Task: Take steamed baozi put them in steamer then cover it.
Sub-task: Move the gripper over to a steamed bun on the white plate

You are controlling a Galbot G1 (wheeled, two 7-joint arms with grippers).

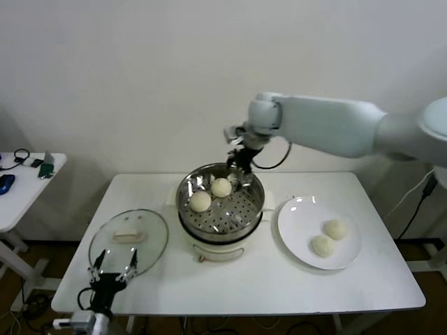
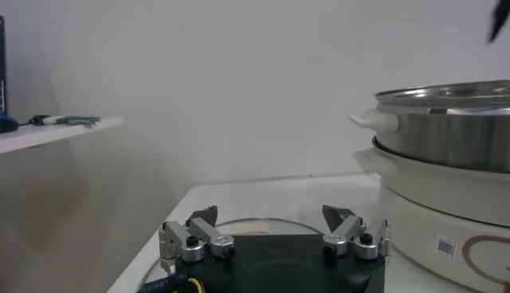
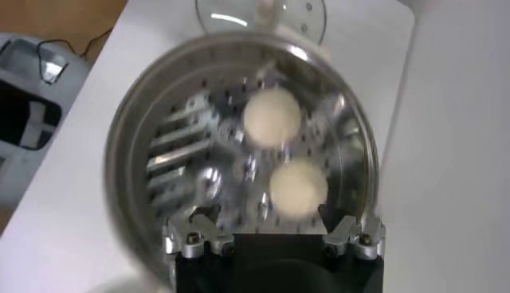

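The steamer [image 1: 237, 213], a shiny perforated basket on a white pot base, stands mid-table. Two baozi [image 1: 200, 201] [image 1: 221, 187] lie inside it, and they also show in the right wrist view [image 3: 272, 114] [image 3: 298, 187]. Two more baozi [image 1: 336, 229] [image 1: 322, 245] lie on the white plate [image 1: 297, 216] to the right. My right gripper [image 1: 241, 164] [image 3: 267, 216] hangs open and empty above the basket's far side. The glass cover [image 1: 128, 241] lies flat on the table to the left. My left gripper [image 1: 112, 269] [image 2: 272, 215] is open and empty at the cover's near edge [image 2: 239, 227].
The steamer's wall [image 2: 454, 127] and white base [image 2: 446, 207] stand close to the left gripper. A small side table [image 1: 21, 181] with cables stands far left, off the main table. A wall is behind.
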